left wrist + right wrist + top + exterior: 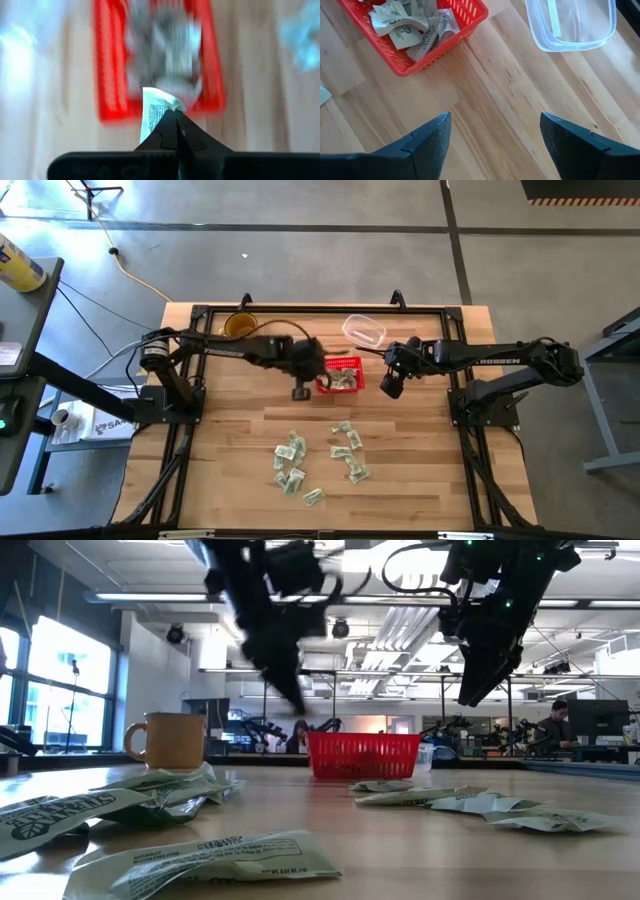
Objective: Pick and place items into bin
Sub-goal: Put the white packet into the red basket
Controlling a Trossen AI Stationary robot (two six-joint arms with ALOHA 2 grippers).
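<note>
From above, we've got the left claw [303, 370] beside the red basket [341, 375], the right claw [391, 385] waiting on its far side, loose packets [292, 452] scattered on the bench [420, 460]. Left wrist: fingers clenched on one packet [152, 112] over the basket [107, 75]. Right wrist: right claw [495, 142] released, empty. Our worry is that a packet this light could flutter past the rim if dropped off-centre.

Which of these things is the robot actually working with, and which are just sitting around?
In the job:
- small packets scattered on the table
- red basket, already holding some
- left claw, pinching a packet
- right claw, open beside the basket

Lying about:
- amber mug
- clear plastic container
</note>
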